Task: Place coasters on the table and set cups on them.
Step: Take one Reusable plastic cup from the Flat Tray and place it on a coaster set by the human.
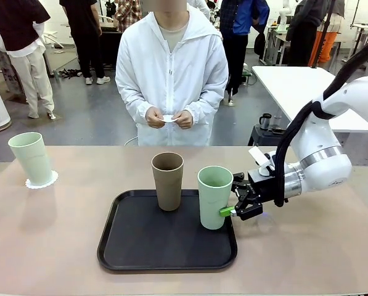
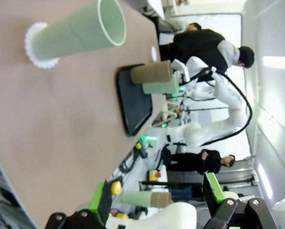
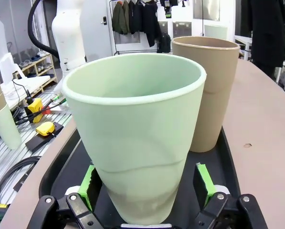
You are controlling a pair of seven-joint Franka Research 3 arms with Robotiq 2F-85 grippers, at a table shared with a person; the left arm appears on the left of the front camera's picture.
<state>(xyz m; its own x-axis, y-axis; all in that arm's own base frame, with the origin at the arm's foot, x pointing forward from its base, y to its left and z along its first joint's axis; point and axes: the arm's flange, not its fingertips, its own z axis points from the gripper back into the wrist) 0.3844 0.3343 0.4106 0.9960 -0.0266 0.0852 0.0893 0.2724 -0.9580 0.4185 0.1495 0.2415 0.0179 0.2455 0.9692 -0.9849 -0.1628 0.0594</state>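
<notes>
White right arm [image 1: 328, 176], a silver band ringing its wrist; a black cable [image 1: 286, 140] is looping above; the black gripper [image 3: 146, 176] is showing green pads [image 3: 203, 181] and round screws.

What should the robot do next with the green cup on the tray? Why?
Probably close the right gripper on the mint cup on the black tray: its green pads flank the cup's lower part, with a gap showing, so it isn't gripped yet.

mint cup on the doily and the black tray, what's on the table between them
Nothing. In the front view, the stretch between the mint cup on its doily and the black tray is bare table.
</notes>
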